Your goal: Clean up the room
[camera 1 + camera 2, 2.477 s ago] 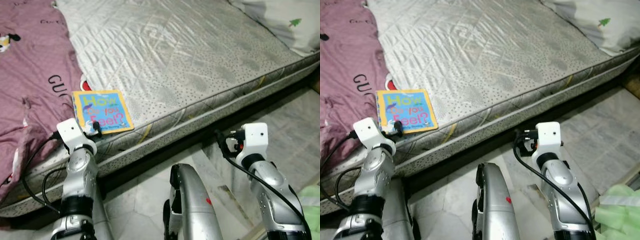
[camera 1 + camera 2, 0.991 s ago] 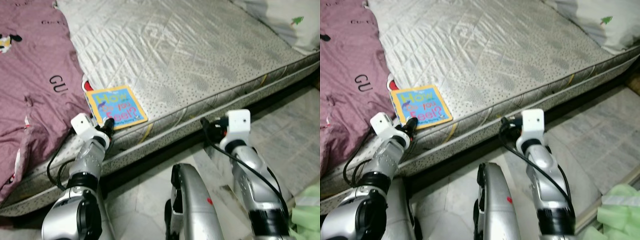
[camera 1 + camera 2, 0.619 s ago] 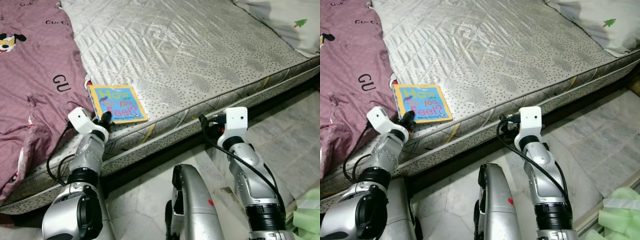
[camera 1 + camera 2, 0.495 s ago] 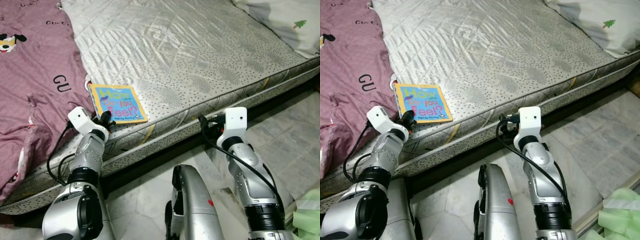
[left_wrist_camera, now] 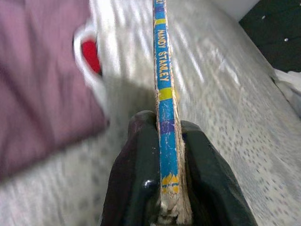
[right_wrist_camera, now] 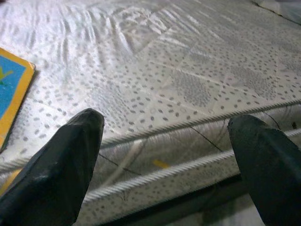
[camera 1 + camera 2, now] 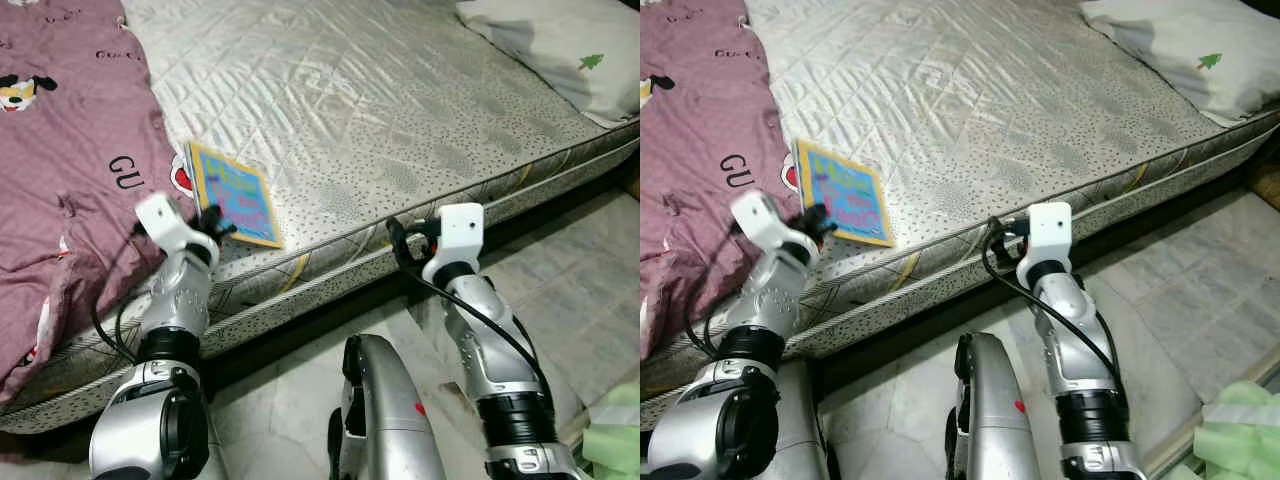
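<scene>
Change: tilted up since half a second ago, the book (image 7: 234, 207) no longer lies flat; its near edge is lifted off the mattress (image 7: 400, 110).
Left gripper (image 5: 162, 141): clamped on the book's spine edge, beside the maroon blanket (image 7: 60, 190).
Right gripper (image 6: 164, 141): fingers spread wide, holding nothing, at the mattress edge.
Advice: probably keep the clamp firm and lift straight, so the thin book doesn't pivot or slip.

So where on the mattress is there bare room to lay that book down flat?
Free: the wide quilted stretch of mattress between the book in the left gripper and the pillow. Crowded: the purple blanket side.
</scene>
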Robot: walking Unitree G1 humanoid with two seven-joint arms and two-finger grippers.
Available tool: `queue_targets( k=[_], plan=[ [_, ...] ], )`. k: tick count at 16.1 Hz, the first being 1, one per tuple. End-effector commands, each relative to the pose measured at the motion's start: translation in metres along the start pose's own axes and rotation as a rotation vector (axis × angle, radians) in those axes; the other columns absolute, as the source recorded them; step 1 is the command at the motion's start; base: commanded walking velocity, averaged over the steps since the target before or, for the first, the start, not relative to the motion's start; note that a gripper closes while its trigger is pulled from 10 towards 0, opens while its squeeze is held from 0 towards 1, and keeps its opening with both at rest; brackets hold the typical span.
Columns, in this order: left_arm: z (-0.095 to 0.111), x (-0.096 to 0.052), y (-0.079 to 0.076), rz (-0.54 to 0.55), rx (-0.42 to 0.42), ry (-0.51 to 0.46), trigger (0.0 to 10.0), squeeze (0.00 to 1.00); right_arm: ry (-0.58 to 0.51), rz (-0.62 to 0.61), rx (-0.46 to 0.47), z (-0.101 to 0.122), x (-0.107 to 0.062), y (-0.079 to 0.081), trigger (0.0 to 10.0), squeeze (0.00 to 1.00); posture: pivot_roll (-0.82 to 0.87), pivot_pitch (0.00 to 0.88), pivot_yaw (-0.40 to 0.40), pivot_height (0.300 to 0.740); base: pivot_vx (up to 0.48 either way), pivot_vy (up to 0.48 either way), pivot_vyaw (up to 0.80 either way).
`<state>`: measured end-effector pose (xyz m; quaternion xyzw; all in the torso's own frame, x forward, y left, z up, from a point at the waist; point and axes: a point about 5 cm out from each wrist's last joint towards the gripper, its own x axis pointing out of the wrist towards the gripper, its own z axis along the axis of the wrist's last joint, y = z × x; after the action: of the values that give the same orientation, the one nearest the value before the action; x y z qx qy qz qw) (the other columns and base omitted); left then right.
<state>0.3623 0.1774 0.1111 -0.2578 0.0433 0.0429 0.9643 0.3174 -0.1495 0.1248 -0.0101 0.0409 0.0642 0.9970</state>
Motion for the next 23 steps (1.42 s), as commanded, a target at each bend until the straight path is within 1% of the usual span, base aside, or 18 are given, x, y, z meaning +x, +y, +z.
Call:
queue_targets(
  k=[1, 2, 3, 4, 6, 7, 9, 10, 11, 12, 13, 14, 15, 16, 19, 21, 22, 23],
  plan=[
    [0.016, -0.003, 0.005, 0.024, 0.105, -0.068, 0.0, 0.0, -0.01, -0.009, 0.023, 0.001, 0.001, 0.0, 10.0, 0.0, 0.01, 0.039, -0.06, 0.519, 0.0, 0.0, 0.0],
    [0.018, -0.005, 0.004, 0.017, 0.131, -0.077, 0.0, 0.0, -0.017, -0.006, 0.032, 0.002, 0.001, 0.001, 10.0, 0.0, 0.01, 0.039, -0.06, 0.519, 0.0, 0.0, 0.0],
    [0.029, -0.018, -0.002, -0.013, 0.233, -0.153, 0.0, 0.0, -0.016, 0.014, 0.096, 0.001, 0.001, 0.008, 10.0, 0.0, 0.03, 0.03, -0.048, 0.519, 0.0, 0.0, 0.0],
    [0.03, -0.029, -0.006, -0.031, 0.279, -0.183, 0.0, 0.0, -0.002, 0.032, 0.154, -0.002, 0.002, 0.015, 10.0, 0.0, 0.04, 0.027, -0.04, 0.519, 0.0, 0.0, 0.0],
    [0.027, -0.049, -0.011, -0.055, 0.34, -0.203, 0.0, 0.0, 0.002, 0.082, 0.205, -0.005, 0.001, 0.031, 10.0, 0.0, 0.07, 0.021, -0.031, 0.519, 0.0, 0.0, 0.0],
    [0.026, -0.055, -0.009, -0.056, 0.367, -0.206, 0.0, 0.0, 0.001, 0.094, 0.227, -0.006, 0.001, 0.036, 10.0, 0.0, 0.07, 0.018, -0.03, 0.519, 0.0, 0.0, 0.0],
    [0.017, -0.073, 0.0, -0.025, 0.39, -0.161, 0.0, 0.0, -0.01, 0.102, 0.271, -0.005, 0.002, 0.045, 10.0, 0.0, 0.09, 0.008, -0.025, 0.519, 0.0, 0.0, 0.0],
    [0.008, -0.086, 0.005, -0.023, 0.438, -0.109, 0.0, 0.0, -0.02, 0.092, 0.271, -0.005, 0.003, 0.045, 10.0, 0.0, 0.11, 0.0, -0.019, 0.519, 0.0, 0.0, 0.0],
    [0.005, -0.089, 0.005, -0.032, 0.468, -0.095, 0.0, 0.0, -0.027, 0.089, 0.275, -0.005, 0.004, 0.044, 10.0, 0.0, 0.11, 0.0, -0.016, 0.519, 0.0, 0.0, 0.0],
    [0.004, -0.091, 0.001, -0.044, 0.528, -0.106, 5.8, 0.0, -0.033, 0.081, 0.276, -0.005, 0.005, 0.043, 10.0, 0.0, 0.11, 0.0, -0.009, 0.519, 0.0, 0.0, 0.0],
    [0.005, -0.093, -0.003, -0.049, 0.597, -0.137, 10.0, 0.0, -0.036, 0.071, 0.275, -0.005, 0.006, 0.041, 10.0, 0.0, 0.11, 0.0, -0.005, 0.519, 0.0, 0.0, 0.0],
    [0.006, -0.096, -0.003, -0.034, 0.639, -0.153, 10.0, 0.0, -0.056, 0.054, 0.282, -0.002, 0.008, 0.038, 10.0, 0.0, 0.12, 0.0, -0.003, 0.519, 0.0, 0.0, 0.0],
    [0.005, -0.098, 0.002, -0.023, 0.597, -0.117, 10.0, 0.0, -0.074, 0.044, 0.28, 0.001, 0.01, 0.035, 10.0, 0.0, 0.12, 0.0, -0.003, 0.519, 0.0, 0.0, 0.0],
    [0.006, -0.099, 0.002, -0.101, 0.57, -0.121, 10.0, 0.0, -0.08, 0.045, 0.282, 0.001, 0.01, 0.034, 10.0, 0.0, 0.12, 0.0, -0.003, 0.534, 0.0, 0.0, 0.0],
    [0.01, -0.097, 0.002, -0.07, 0.588, -0.167, 10.0, 0.0, -0.082, 0.045, 0.276, 0.001, 0.011, 0.035, 10.0, 0.0, 0.12, 0.0, -0.006, 0.564, 0.0, 0.0, 0.0],
    [0.01, -0.095, -0.001, -0.072, 0.572, -0.174, 10.0, 0.0, -0.089, 0.047, 0.275, 0.001, 0.012, 0.035, 10.0, 0.0, 0.11, 0.0, -0.013, 0.584, 0.0, 0.0, 0.0],
    [0.011, -0.094, -0.006, -0.086, 0.546, -0.183, 10.0, 0.0, -0.094, 0.047, 0.274, 0.002, 0.013, 0.035, 10.0, 0.0, 0.11, 0.0, -0.013, 0.599, 0.0, 0.0, 0.0],
    [0.011, -0.093, -0.009, -0.092, 0.545, -0.188, 10.0, 0.0, -0.097, 0.044, 0.274, 0.003, 0.013, 0.034, 10.0, 0.0, 0.11, 0.0, -0.013, 0.609, 0.0, 0.0, 0.0]
  ],
)
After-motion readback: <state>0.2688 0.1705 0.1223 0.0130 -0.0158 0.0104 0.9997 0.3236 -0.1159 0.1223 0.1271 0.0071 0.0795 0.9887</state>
